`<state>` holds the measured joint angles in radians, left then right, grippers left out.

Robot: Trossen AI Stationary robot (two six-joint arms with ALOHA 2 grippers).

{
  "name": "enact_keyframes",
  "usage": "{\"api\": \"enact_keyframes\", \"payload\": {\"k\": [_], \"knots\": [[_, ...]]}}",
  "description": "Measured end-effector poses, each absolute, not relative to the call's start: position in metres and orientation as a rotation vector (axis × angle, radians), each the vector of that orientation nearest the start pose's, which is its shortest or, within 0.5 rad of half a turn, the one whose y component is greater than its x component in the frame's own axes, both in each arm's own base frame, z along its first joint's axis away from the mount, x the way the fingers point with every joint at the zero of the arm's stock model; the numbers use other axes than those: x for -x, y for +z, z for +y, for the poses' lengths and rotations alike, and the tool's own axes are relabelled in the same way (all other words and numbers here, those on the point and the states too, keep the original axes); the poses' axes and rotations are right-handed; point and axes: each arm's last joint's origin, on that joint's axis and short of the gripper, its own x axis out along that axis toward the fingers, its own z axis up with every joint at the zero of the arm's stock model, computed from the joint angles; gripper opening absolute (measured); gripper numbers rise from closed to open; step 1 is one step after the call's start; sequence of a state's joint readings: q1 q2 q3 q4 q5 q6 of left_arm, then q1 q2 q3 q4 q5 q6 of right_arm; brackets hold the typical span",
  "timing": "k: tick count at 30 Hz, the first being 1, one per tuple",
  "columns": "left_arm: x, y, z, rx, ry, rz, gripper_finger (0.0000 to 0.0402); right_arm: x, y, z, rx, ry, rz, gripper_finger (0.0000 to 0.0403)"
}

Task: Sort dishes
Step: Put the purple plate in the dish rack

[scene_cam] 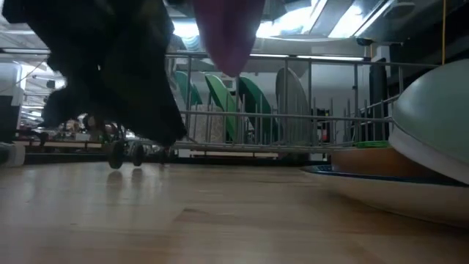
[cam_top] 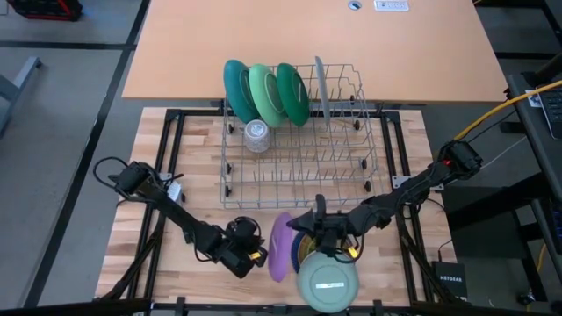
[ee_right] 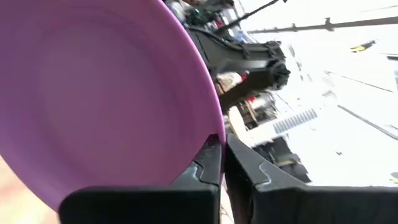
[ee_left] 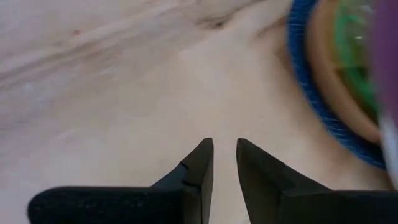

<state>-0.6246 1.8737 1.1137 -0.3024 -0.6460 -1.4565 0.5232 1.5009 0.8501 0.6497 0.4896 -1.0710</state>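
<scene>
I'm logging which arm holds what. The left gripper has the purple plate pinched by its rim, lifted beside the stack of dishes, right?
Not quite: the right gripper pinches the purple plate by its rim, as the right wrist view shows. The left gripper holds nothing. The stack of dishes is beside it.

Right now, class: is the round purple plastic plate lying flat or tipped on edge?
Tipped on edge: the round purple plastic plate stands edge-up, its rim pinched by the right gripper, raised above the wooden table.

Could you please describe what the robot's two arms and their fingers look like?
Both arms are dark, slim, jointed links. The left gripper carries a small yellow mark, the right gripper likewise. Each has two black, wedge-shaped fingers with stepped inner edges. Black cables loop by the left arm's base; a red spot marks the right's.
</scene>
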Motion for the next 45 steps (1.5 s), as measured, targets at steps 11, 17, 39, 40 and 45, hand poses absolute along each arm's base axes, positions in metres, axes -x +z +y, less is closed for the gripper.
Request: {"api": "enact_keyframes", "payload": {"k": [11, 17, 39, 40, 45], "knots": [[-0.270, 0.195, -0.219, 0.663, 0.457, 0.569, 0.0021, -0.296, 0.295, 0.148, 1.091, -0.229, 0.070, 0.0008], [-0.255, 0.215, -0.224, 0.574, 0.425, 0.492, 0.0004, -0.298, 0.316, 0.147, 1.042, -0.357, 0.098, 0.0009], [-0.244, 0.240, -0.205, -0.009, 0.520, 0.360, 0.0002, -0.290, 0.425, 0.127, 0.774, -0.899, 0.298, 0.0006], [-0.244, 0.241, -0.204, -0.035, 0.535, 0.347, 0.0001, -0.290, 0.427, 0.124, 0.768, -0.909, 0.299, 0.0006], [-0.255, 0.247, -0.195, -0.097, 0.644, 0.252, 0.0006, -0.297, 0.428, 0.108, 0.743, -0.966, 0.311, 0.0006]]}}
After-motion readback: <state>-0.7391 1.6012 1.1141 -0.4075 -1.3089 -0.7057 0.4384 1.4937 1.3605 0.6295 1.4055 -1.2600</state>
